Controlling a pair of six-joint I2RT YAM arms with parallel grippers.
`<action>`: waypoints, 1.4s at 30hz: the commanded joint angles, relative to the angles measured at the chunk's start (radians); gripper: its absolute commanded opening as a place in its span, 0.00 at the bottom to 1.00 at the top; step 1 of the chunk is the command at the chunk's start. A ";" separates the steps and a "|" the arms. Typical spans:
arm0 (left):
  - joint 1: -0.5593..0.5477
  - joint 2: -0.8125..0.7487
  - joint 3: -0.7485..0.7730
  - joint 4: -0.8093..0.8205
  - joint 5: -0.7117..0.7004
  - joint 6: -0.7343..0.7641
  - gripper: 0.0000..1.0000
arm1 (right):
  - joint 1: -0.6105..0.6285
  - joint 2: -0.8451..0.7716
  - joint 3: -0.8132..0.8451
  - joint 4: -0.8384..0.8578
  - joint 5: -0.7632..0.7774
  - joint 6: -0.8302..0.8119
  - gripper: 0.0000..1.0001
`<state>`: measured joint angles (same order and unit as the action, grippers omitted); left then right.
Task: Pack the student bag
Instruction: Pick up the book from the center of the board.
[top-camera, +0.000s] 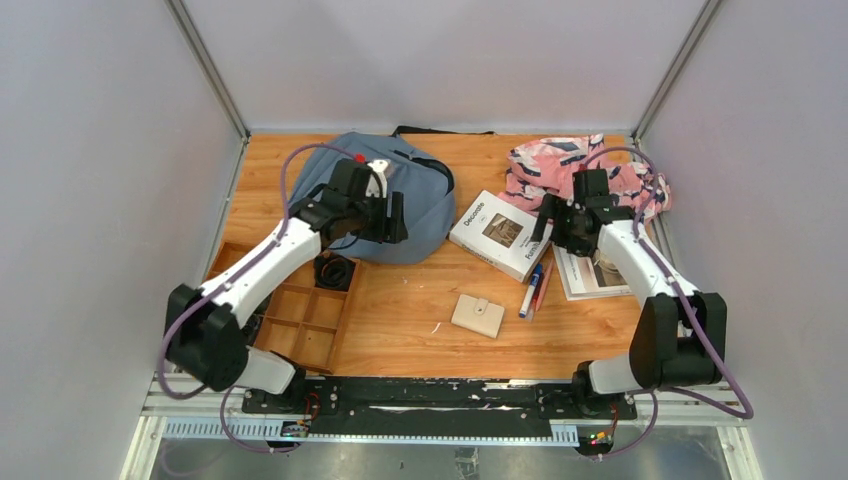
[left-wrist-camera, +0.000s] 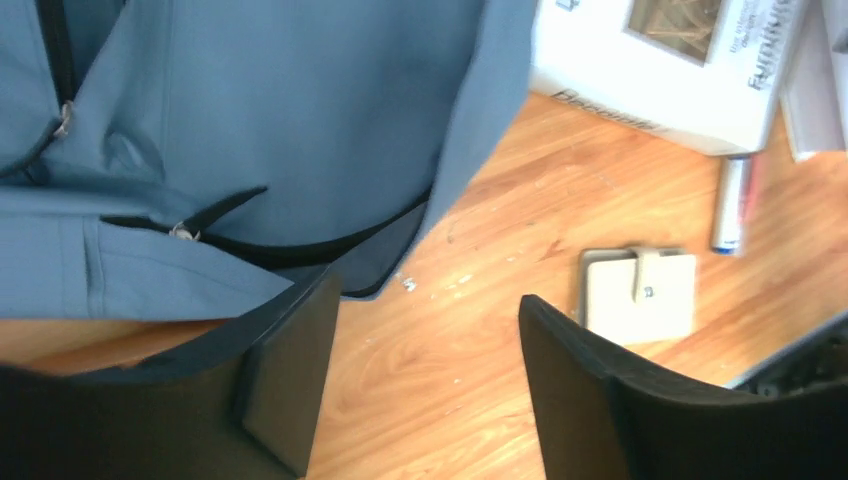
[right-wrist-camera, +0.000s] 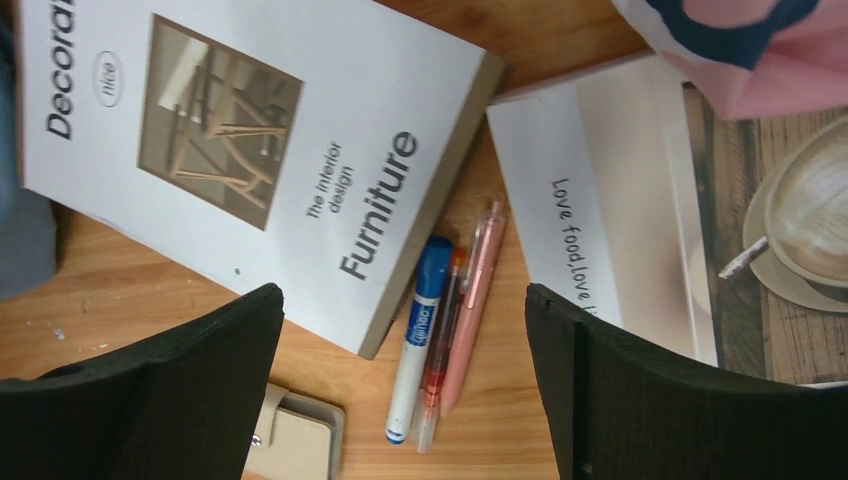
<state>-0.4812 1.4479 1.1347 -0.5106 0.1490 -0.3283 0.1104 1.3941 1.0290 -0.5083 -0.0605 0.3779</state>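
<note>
From above, the student bag (top-camera: 425, 225) is lying at the far left of the surface (top-camera: 400, 320), and the left gripper (top-camera: 395, 218) is hovering over its near right part. The right gripper (top-camera: 547, 215) is hanging over the right edge of a white book (top-camera: 495, 232), just in front of a pink patterned cloth (top-camera: 560, 165). A cream wallet (top-camera: 478, 315) is lying near the middle, and a divided wooden tray (top-camera: 310, 325) is sitting at the near left. This view is not showing clearly how wide either pair of jaws is standing.

The left wrist camera is settling that for its own arm. The jaws are standing apart with nothing between them, and one finger (left-wrist-camera: 285, 370) is sitting at the bag's lower hem.

The right wrist camera is showing wide-open, empty jaws above a blue-capped marker (right-wrist-camera: 418, 340) and a pink pen (right-wrist-camera: 475, 290). Both are lying beside the book, whose cover is reading "Furniture". A magazine (right-wrist-camera: 620, 220) with a coffee photo is lying just right of them, and the cloth is overlapping its far corner.
</note>
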 joint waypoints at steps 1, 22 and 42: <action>-0.002 -0.101 0.060 0.028 0.070 0.004 0.77 | -0.065 -0.039 -0.062 0.075 -0.127 0.019 0.95; -0.047 -0.086 0.039 0.119 0.158 -0.119 0.69 | -0.167 0.144 -0.251 0.472 -0.352 0.303 0.48; -0.087 0.157 0.200 0.229 0.469 -0.246 0.90 | -0.147 -0.179 -0.167 0.271 -0.447 0.275 0.00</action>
<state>-0.5282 1.5215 1.3025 -0.3752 0.4625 -0.4885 -0.0460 1.2900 0.8089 -0.1238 -0.5011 0.6937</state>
